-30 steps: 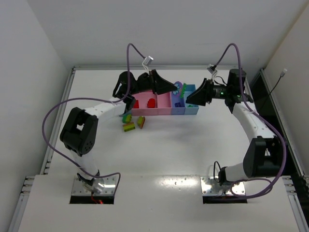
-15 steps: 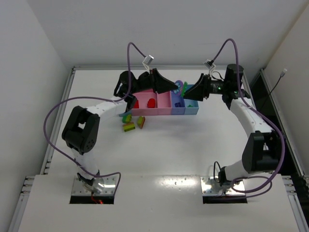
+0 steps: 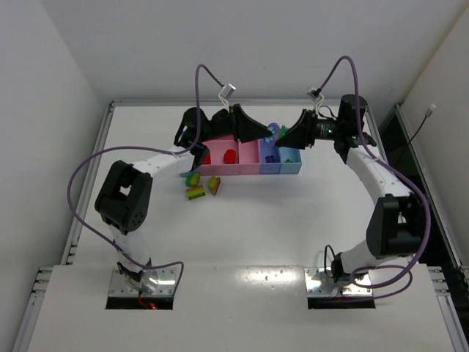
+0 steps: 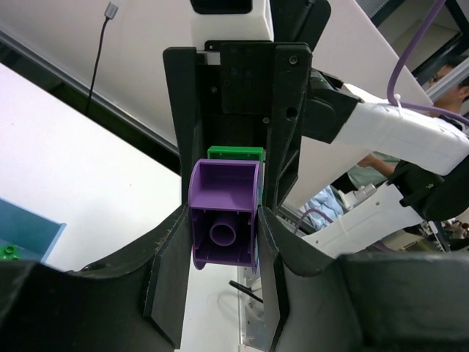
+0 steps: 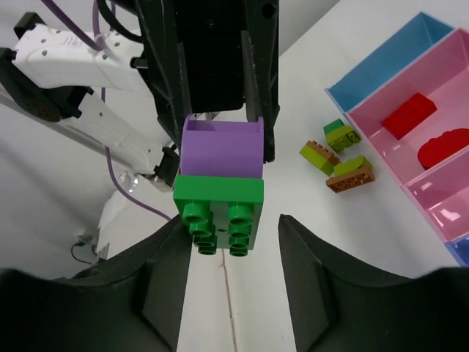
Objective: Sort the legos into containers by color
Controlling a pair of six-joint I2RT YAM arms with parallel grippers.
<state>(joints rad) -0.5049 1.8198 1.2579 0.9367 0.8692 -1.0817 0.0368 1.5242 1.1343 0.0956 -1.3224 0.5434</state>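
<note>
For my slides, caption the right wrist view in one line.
Left gripper holds a purple brick joined to a green brick between the fingers of the open right gripper.

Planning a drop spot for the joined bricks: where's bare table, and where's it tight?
Free: the white table in front of the row of plastic trays, right of the loose small bricks. Crowded: above the trays' right end, where the left end effector and right end effector meet.

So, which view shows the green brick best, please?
The right wrist view: the green brick faces it, studs out, stacked on the purple brick. The left wrist shows a green sliver behind purple; the top view, barely a speck.
</note>
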